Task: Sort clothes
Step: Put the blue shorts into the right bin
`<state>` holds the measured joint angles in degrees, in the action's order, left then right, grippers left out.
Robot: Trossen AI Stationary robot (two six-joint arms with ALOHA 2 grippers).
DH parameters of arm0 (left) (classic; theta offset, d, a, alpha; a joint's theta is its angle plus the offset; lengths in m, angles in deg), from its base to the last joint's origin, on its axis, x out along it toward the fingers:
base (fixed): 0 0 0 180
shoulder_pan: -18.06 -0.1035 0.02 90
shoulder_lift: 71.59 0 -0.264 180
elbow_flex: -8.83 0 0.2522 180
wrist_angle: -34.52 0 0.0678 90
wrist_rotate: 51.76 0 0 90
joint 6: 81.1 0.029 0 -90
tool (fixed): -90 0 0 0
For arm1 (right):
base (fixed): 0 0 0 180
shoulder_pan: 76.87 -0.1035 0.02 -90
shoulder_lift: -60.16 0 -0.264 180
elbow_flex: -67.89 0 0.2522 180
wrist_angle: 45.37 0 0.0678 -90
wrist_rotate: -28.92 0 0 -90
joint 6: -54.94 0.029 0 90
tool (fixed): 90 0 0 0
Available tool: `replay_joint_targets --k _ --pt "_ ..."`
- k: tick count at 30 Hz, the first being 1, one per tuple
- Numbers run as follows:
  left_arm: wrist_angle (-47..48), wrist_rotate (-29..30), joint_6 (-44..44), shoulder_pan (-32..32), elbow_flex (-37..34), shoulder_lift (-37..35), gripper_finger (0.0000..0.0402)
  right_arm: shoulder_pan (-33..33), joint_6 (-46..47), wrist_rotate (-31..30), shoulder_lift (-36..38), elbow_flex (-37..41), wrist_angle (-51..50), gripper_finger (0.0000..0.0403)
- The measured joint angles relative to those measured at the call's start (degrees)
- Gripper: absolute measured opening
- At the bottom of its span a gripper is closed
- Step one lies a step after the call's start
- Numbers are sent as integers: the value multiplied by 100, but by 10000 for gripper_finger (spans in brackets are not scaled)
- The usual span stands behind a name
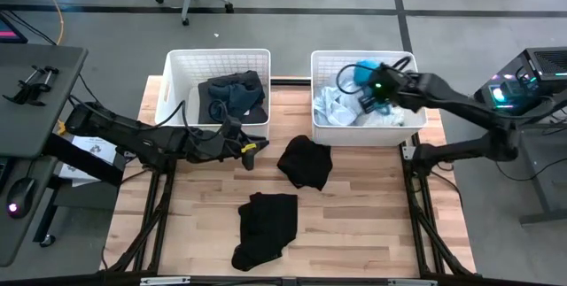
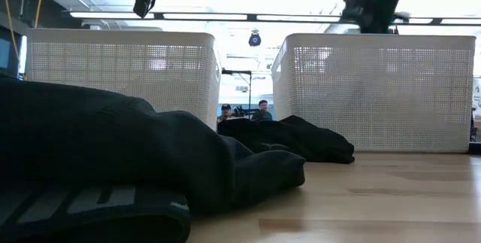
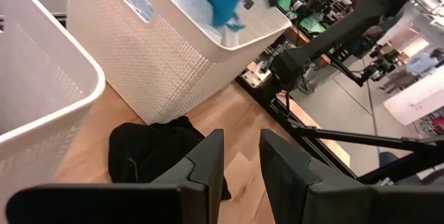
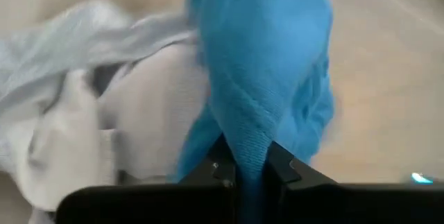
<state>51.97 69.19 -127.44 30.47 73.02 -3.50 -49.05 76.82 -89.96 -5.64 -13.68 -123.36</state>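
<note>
Blue garment [image 4: 260,64]: bright, bunched, hanging over right basket [image 1: 321,127]
Right hand [image 4: 251,168]: pinching it
Left hand [image 3: 239,175]: slightly parted, empty
Hidden: garment's lower end

From overhead we look straight down on the whole desk [image 1: 354,224] and both arms. At desk height we look level across it, close behind a black garment [image 2: 113,160], toward the two baskets [image 2: 120,74]. From the left wrist we look past the left gripper [image 3: 239,165] at the right-hand basket [image 3: 173,57], which the overhead view shares. The right wrist camera sits tight on blue cloth [image 4: 263,78] beyond the right gripper [image 4: 250,172].
</note>
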Motion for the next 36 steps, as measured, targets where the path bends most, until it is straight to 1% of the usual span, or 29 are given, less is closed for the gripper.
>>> replay_joint_targets --k 3,5,7,10,12,15,17,21,23,25,27,30,32,36 --pt "-1 -157 -2 0 0 0 83 248 -269 1011 -333 574 815 11" --pt "-3 -271 -3 0 0 0 83 348 -244 1458 -625 897 1220 11" --pt "-3 -394 -4 0 0 0 83 402 -217 1614 -924 1112 1478 12" --pt "-4 -518 -8 0 0 0 83 473 -249 1842 -1303 1155 1571 20" --pt "-3 -529 -9 4 0 0 83 500 -269 2056 -1480 1030 1487 39" --pt "-3 -535 -7 2 0 0 83 570 -253 2363 -1552 698 1203 84" --pt "-3 -535 -4 2 0 0 83 582 -275 2368 -1539 388 886 119" --pt "-3 -534 -4 2 0 0 83 607 -408 2340 -1430 -365 -171 178" --pt "-3 -533 -4 2 0 0 83 607 -518 2343 -1374 -697 -668 197" --pt "-3 -533 -4 2 0 0 83 607 -659 2329 -1275 -909 -827 207" --pt "-1 -533 -2 -2 0 0 83 607 -857 2280 -1144 -971 -650 211" --pt "-1 -496 0 -2 0 0 83 605 -1097 2015 -980 -784 188 212" --pt "-3 -494 2 -2 0 0 83 644 -1120 1834 -922 -513 776 212" --pt "-1 -491 0 -2 0 0 83 818 -599 1642 -909 313 1841 209"
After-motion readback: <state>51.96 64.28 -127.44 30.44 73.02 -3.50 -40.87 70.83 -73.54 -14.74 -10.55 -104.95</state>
